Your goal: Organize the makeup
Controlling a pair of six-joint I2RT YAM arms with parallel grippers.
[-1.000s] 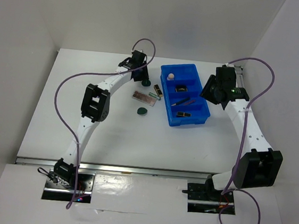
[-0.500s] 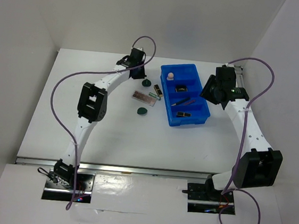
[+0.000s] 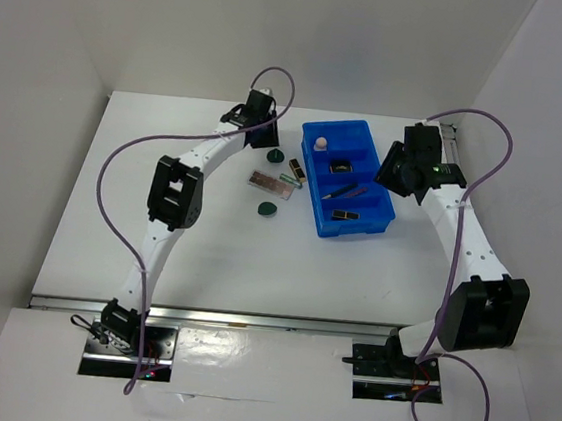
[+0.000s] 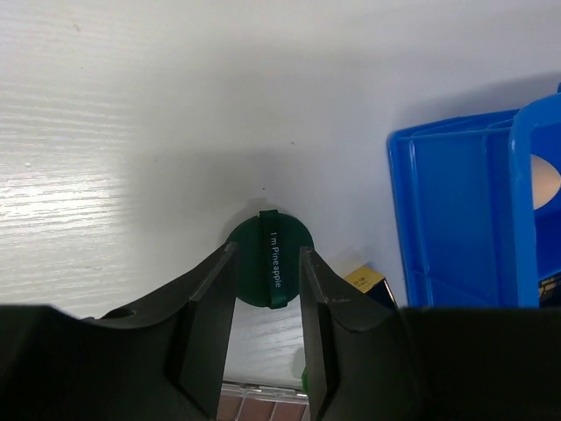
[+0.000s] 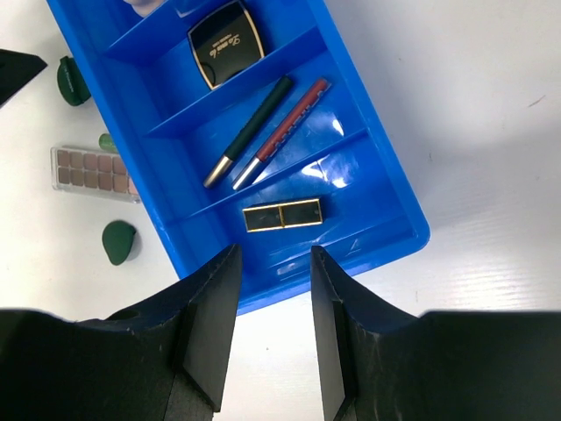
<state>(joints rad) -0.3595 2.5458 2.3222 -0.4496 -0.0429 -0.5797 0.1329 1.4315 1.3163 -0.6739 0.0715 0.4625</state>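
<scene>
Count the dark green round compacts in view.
2, both on the table left of the blue tray: far compact at the left fingers, near compact beside the palette. The left arm may hide others.

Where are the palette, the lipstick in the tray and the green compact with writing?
palette [image 5: 92, 173]: right wrist view, middle of its pans
lipstick [image 5: 282, 215]: right wrist view, middle of the tube
green compact [image 4: 271, 256]: left wrist view, lettered lid

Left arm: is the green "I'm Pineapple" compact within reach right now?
Probably yes. The left end effector hovers right over the green compact, open, with nothing between them. The gap looks narrower than the disc, though, so it may need to open wider.
</scene>
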